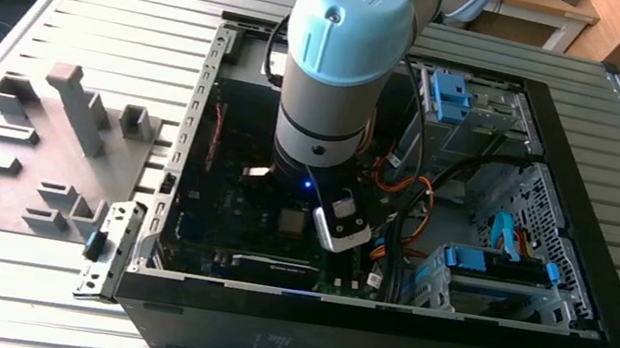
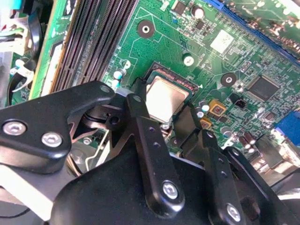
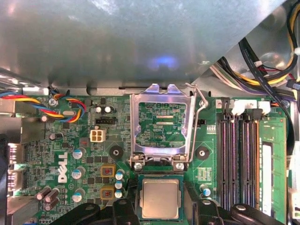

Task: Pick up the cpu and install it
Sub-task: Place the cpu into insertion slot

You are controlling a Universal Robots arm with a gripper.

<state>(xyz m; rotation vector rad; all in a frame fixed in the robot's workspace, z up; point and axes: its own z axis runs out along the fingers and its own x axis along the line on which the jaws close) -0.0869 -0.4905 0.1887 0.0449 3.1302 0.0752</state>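
**A:** Exterior view, left to right: grey tray on the surface, at 9 o'clock of the open case. The arm stands over the case's middle.

**B:** In both wrist views the cpu is just above the socket, the retention frame standing open beside it. The gripper straddles the cpu; the fingers are clamped on it.

**A:** We judge this the seating step. The next move calls for the cpu flat and square, no side load.

silvery square cpu is held just over socket.
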